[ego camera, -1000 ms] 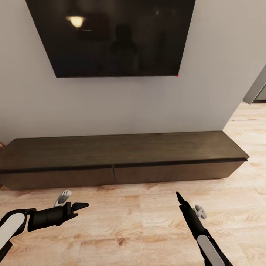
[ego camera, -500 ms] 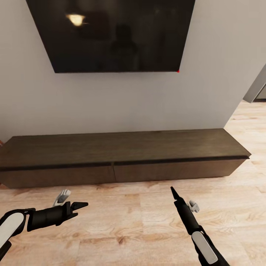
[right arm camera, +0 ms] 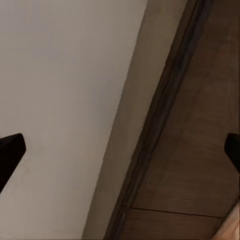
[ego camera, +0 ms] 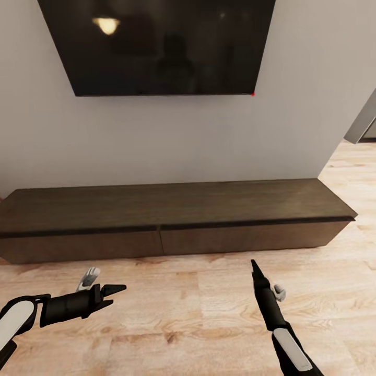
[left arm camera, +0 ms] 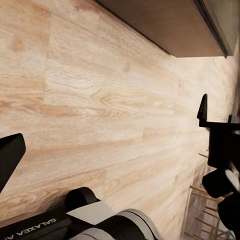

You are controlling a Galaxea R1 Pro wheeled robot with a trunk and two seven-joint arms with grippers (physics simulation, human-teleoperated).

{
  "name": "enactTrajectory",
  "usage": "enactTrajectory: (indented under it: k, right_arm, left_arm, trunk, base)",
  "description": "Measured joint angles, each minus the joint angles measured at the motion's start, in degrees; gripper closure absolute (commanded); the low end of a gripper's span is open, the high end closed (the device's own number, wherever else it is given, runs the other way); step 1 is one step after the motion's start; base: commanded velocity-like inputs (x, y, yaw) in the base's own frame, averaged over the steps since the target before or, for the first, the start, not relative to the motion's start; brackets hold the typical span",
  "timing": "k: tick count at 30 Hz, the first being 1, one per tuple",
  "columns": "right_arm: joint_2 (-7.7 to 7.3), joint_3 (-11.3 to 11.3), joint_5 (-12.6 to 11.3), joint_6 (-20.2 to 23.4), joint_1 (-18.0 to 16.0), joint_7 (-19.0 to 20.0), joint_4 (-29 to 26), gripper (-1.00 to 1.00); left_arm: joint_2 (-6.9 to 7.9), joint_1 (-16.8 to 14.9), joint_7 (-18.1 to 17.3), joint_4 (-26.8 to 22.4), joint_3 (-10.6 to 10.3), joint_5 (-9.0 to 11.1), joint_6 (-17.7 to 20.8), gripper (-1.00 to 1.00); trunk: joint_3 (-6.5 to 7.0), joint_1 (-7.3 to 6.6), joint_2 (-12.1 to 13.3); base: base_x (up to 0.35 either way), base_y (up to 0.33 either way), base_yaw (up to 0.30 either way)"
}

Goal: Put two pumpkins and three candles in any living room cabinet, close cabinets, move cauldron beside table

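The cabinet is a long, low dark-brown unit against the wall, with both drawer fronts shut and its top bare. My left gripper hovers open over the wood floor, short of the left drawer front. My right gripper points at the right drawer front, a short way off it. In the left wrist view the left gripper has its fingers spread wide over the floorboards, with the cabinet beyond. The right gripper is also open and empty, facing the cabinet. The pumpkins, candles, cauldron and table are out of view.
A large black TV hangs on the pale wall above the cabinet. Light wood floor runs between me and the unit. The wall ends at a corner on the right, with an opening beyond. A wooden frame stands beyond my right arm.
The camera has crept forward, so the TV sits higher in the picture. My right gripper swung slightly left, then back right. The left arm has barely moved.
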Motion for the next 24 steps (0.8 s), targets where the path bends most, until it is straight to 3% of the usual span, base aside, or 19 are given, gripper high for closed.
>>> enactTrajectory:
  k: [5,11,16,24]
  right_arm:
    - [0.03,-0.2,-2.7,4.1,0.0,2.8,0.3,-1.00]
    - [0.07,-0.3,-3.9,4.6,0.0,2.6,1.1,-1.00]
    - [-0.01,-0.3,-9.5,4.7,0.0,2.4,2.5,-1.00]
    - [-0.02,-0.3,-10.5,4.6,0.0,2.4,2.9,-1.00]
  left_arm:
    - [-0.06,0.0,-0.9,0.0,0.0,0.1,0.0,-1.00]
    - [-0.07,0.0,-1.0,0.0,-0.1,0.1,0.0,-1.00]
    - [-0.07,0.1,-3.7,0.0,-0.1,0.4,0.0,-1.00]
    - [-0.07,0.1,-4.3,0.0,-0.1,0.5,0.0,-1.00]
  trunk:
    - [-0.90,1.10,-2.0]
    - [-1.98,2.42,-4.4]
    - [-2.87,3.52,-6.4]
    - [-4.31,5.27,-9.6]
  base:
    - [0.000,0.000,0.000]
    - [0.000,0.000,0.000]
    - [0.000,0.000,0.000]
    - [0.000,0.000,0.000]
